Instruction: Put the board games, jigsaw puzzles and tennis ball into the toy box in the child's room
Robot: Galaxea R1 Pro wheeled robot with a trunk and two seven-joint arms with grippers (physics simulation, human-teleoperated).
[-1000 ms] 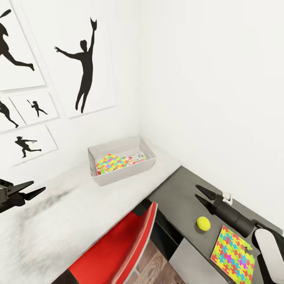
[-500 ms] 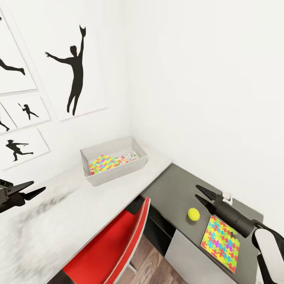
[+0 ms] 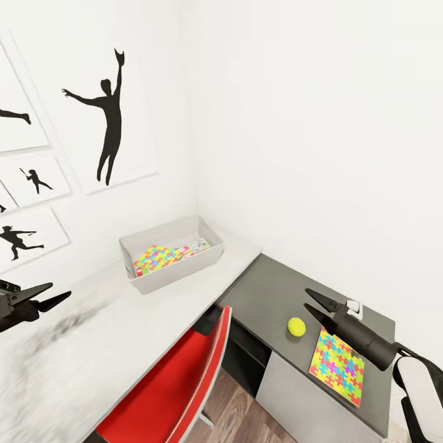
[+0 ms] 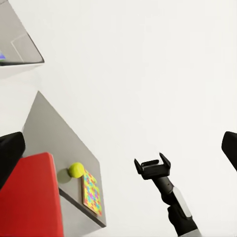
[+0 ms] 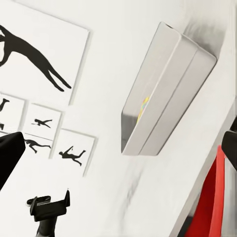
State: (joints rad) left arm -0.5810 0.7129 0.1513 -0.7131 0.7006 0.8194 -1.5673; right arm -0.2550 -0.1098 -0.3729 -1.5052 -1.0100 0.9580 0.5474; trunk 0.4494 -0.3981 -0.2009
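Note:
The light grey toy box (image 3: 175,271) stands on the pale table (image 3: 111,332) by the wall corner. In it lie one jigsaw puzzle (image 3: 152,258) and a pale printed box (image 3: 195,248) too small to read. The other jigsaw puzzle (image 3: 336,366) lies flat on the lower dark grey section (image 3: 271,295), with the tennis ball (image 3: 296,327) just beside it. My right gripper (image 3: 307,299) hangs open above that section, close to the ball and empty. Over the table's near left part, my left gripper (image 3: 59,290) is open and empty. The bed is out of view.
A red chair (image 3: 178,381) is tucked under the table between my arms. Black baseball-player silhouette pictures (image 3: 107,117) hang on the left wall. Wood-plank floor (image 3: 234,412) shows below the chair. The left wrist view has the ball (image 4: 75,169) and puzzle (image 4: 92,192).
The whole head view has swung right, so the toy box, ball and puzzle sit further left in the picture. Both grippers keep their places in the picture and stay open.

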